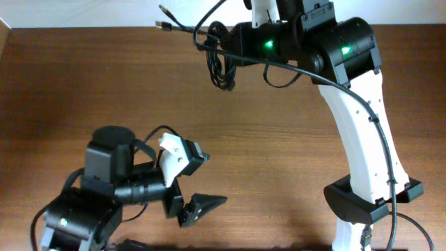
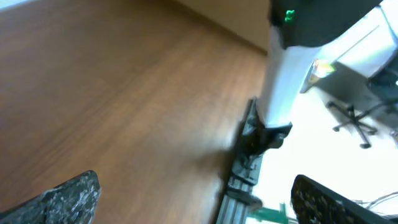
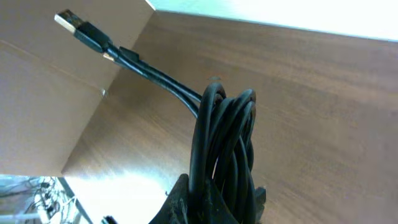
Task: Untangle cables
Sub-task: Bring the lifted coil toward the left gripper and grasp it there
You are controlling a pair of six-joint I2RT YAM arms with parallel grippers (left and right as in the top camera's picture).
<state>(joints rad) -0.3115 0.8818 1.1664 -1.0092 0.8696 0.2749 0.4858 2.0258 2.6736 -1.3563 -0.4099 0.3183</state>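
the right gripper (image 1: 228, 50) is clenched on the cables (image 1: 219, 63), a bundle of black loops held right by the far edge of the table (image 1: 104, 84). two plug ends (image 1: 164, 25) stick out leftward along that edge. in the right wrist view the loops (image 3: 221, 137) rise out of the grip in one tight hank, and i cannot tell whether any part touches the wood. the left gripper (image 1: 214, 180) is spread wide and empty, high over the front middle, well apart from the bundle. this looks like the start of the job: the hank is gathered in one hold and nothing is teased loose yet. the next move likely calls for a second hold, with the left taking a plug end or an outer loop so the two can draw apart. the bare wood between the arms gives plenty of room. the far edge sits close behind the bundle, and the right arm's own thick cable (image 1: 334, 84) arcs just beside it, so a snag is possible.
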